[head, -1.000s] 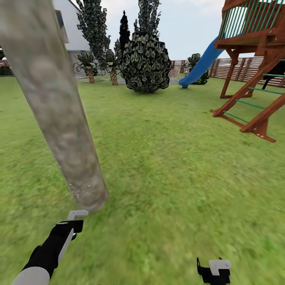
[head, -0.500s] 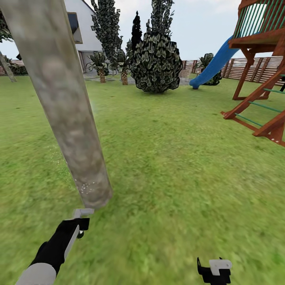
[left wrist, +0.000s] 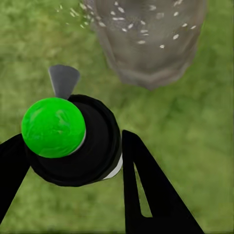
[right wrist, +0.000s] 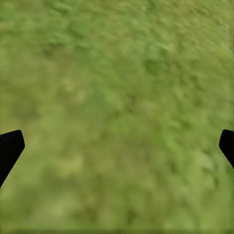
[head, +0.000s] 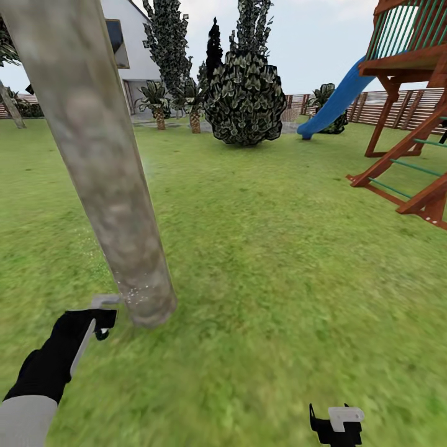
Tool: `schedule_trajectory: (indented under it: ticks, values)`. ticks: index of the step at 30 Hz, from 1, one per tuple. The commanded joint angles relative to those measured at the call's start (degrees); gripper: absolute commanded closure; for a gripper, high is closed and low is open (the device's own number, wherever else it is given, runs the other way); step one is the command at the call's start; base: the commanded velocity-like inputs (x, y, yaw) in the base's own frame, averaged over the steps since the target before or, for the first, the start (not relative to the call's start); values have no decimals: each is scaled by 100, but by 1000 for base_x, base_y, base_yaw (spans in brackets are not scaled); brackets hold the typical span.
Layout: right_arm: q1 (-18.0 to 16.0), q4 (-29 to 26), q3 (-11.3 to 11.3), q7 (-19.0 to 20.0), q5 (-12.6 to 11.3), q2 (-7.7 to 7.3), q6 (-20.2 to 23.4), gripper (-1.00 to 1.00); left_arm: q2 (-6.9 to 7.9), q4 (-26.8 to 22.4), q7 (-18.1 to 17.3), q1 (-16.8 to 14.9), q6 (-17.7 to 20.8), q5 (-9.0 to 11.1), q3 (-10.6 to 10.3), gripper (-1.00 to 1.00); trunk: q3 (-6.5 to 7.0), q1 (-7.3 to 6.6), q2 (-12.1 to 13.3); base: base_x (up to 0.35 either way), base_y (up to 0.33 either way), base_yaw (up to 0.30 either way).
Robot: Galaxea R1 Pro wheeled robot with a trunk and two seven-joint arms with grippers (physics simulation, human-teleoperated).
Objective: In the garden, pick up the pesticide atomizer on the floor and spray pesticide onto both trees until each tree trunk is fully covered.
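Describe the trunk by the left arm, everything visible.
The trunk is a thick, smooth, branchless column of mottled grey-brown bark, leaning in the head view and rising out of frame. Its base stands in the lawn. White specks dot its lowest part. The left pincer, shut on the atomizer, sits close beside the base without touching.

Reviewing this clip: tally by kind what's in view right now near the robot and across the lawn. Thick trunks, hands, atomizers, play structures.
Thick tree trunks: 1, white pesticide specks near its base
Hands: 2, left hand and right hand
Atomizers: 1, the green-capped pesticide atomizer in the left hand
Play structures: 1, wooden frame with blue slide
Total: 5
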Motion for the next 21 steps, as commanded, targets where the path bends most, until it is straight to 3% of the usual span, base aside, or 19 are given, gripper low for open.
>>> schedule_trajectory:
  ticks: [1, 2, 7, 10, 12, 13, 16, 17, 21]
  values:
    - [0, 0, 0, 0, 0, 0, 0, -100, 73, -54, -196, -8, 191, 28, 50, 100, 0, 0, 0, 0, 0, 0]
    - [0, 0, 0, 0, 0, -1, 0, -100, 64, -74, -227, -10, 231, 25, 38, 100, 0, 0, 0, 0, 0, 0]
    - [0, 0, 0, 0, 0, 1, 1, -100, -248, -101, -256, -33, 309, 24, -151, 100, 0, 0, 0, 0, 0, 0]
    - [0, 0, 0, 0, 0, 1, 2, -100, -390, -10, -250, -345, 331, 8, -160, 100, 0, 0, 0, 0, 0, 0]
    - [0, 0, 0, 0, 0, 1, 0, -100, -259, 21, -244, -555, 341, -1, -119, 100, 0, 0, 0, 0, 0, 0]
    - [0, 0, 0, 0, 0, 1, 0, -100, -37, 24, -257, -597, 353, 2, -103, 100, 0, 0, 0, 0, 0, 0]
    - [0, 0, 0, 0, 0, 0, 2, -100, 220, 18, -279, -577, 357, 19, -131, 100, 0, 0, 0, 0, 0, 0]
    - [0, 0, 0, 0, 0, 1, 1, -100, 210, 18, -280, -570, 350, 20, -144, 100, 0, 0, 0, 0, 0, 0]
    - [0, 0, 0, 0, 0, 1, 5, -100, -57, 18, -294, -564, 343, 31, -338, 100, 0, 0, 0, 0, 0, 0]
